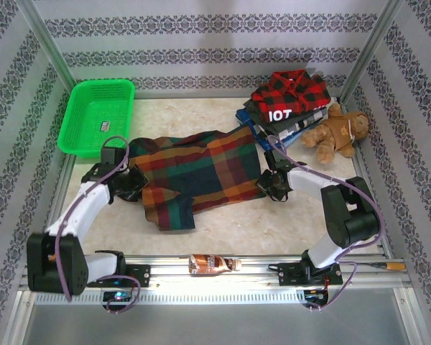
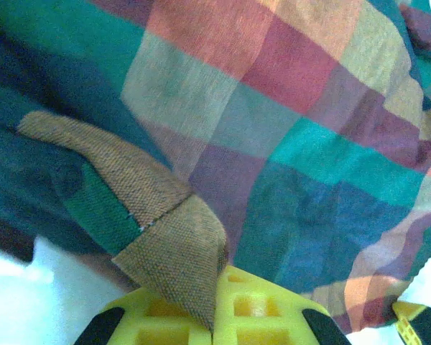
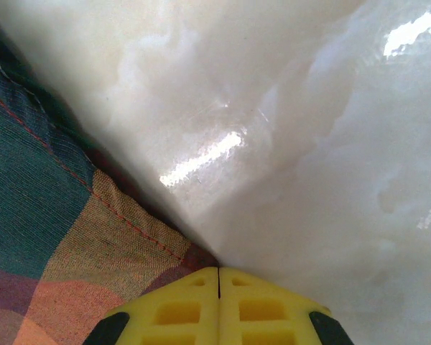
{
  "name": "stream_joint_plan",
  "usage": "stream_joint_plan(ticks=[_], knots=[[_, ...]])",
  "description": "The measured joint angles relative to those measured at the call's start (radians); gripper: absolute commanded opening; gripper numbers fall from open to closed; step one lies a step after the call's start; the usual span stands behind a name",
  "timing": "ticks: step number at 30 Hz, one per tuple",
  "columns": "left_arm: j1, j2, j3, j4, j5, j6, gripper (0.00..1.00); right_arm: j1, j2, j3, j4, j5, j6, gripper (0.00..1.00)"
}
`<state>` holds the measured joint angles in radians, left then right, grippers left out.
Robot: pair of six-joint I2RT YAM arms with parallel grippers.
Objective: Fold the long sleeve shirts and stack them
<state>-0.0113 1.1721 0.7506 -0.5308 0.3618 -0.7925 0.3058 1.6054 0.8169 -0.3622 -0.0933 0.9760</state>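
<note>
So the big plaid shirt point(image 1: 197, 176) is spread mostly flat on the surface point(image 1: 273, 223), starting just right of the green basket point(image 1: 97, 115) and a bit nearer to you than it. It's orange, green, navy and red blocks. It's rumpled rather than smooth, and one bit hangs down toward the near edge, which I'd guess is a sleeve.

Your left pincer point(image 1: 133, 183) sits just on the near side of the basket, at the shirt's left edge. On the left wrist cam the left pincer point(image 2: 214, 316) is clenched, with a folded tab of the shirt point(image 2: 294, 144) caught between the yellow fingers.

Your right pincer point(image 1: 271, 183) is well to the right of the basket, at the shirt's right edge. On its own cam the right pincer point(image 3: 218, 287) is clenched tight, right where the stitched hem corner point(image 3: 50, 237) ends. I honestly can't tell if any cloth is caught in there.

My read: you've got one pincer on each side so you can lift and fold the shirt evenly.

The folded stack point(image 1: 287, 104), with the red-black check on top, is far right of the basket, about level with it. That's probably where this one ends up.
</note>
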Motion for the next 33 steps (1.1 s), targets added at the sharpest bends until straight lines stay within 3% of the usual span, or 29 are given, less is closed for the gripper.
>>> stream_joint_plan(ticks=[14, 24, 33], knots=[[0.0, -0.402, -0.243, -0.274, -0.074, -0.161, 0.0, -0.022, -0.095, -0.069, -0.008, 0.051, 0.074, 0.0], [-0.001, -0.519, -0.264, -0.356, -0.158, -0.28, 0.0, -0.064, -0.18, -0.095, -0.03, 0.026, 0.072, 0.0], [-0.001, -0.517, -0.214, -0.362, -0.173, -0.285, 0.0, -0.064, -0.18, -0.084, -0.035, 0.011, 0.021, 0.0]])
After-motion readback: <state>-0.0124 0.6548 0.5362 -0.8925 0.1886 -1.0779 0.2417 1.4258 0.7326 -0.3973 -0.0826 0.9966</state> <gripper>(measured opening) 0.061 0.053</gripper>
